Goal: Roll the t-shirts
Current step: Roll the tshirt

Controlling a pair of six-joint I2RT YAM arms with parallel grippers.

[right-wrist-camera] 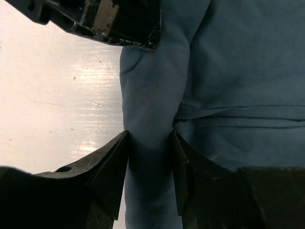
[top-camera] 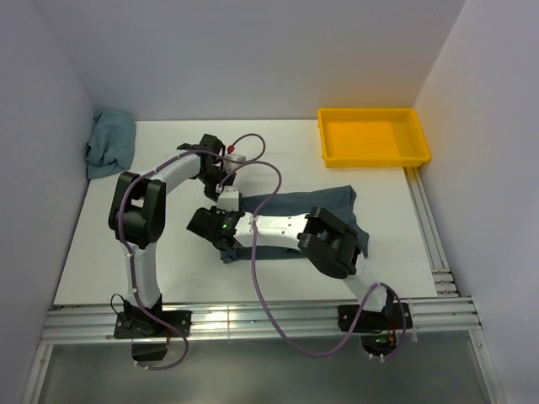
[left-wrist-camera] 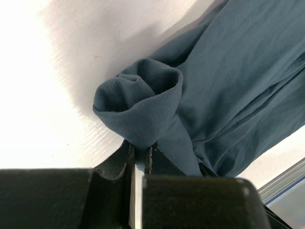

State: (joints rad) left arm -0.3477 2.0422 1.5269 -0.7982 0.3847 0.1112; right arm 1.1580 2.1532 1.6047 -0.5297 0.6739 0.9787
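Observation:
A dark slate blue-grey t-shirt (top-camera: pixel 316 210) lies folded into a long strip across the middle of the table, its left end rolled up. My left gripper (top-camera: pixel 228 205) is shut on the far end of that roll (left-wrist-camera: pixel 143 100), pinching a fold of cloth between its fingertips (left-wrist-camera: pixel 140 150). My right gripper (top-camera: pixel 224 249) holds the near part of the same roll (right-wrist-camera: pixel 150 95), one finger on each side (right-wrist-camera: pixel 150 155). The left gripper's body also shows in the right wrist view (right-wrist-camera: pixel 105 19). A second, teal-blue t-shirt (top-camera: pixel 109 143) lies crumpled at the far left.
A yellow plastic tray (top-camera: pixel 375 156) stands at the back right. White walls close in the table on three sides. Metal rails (top-camera: pixel 253 320) run along the near edge and the right edge. Both arms cross over the table's middle left.

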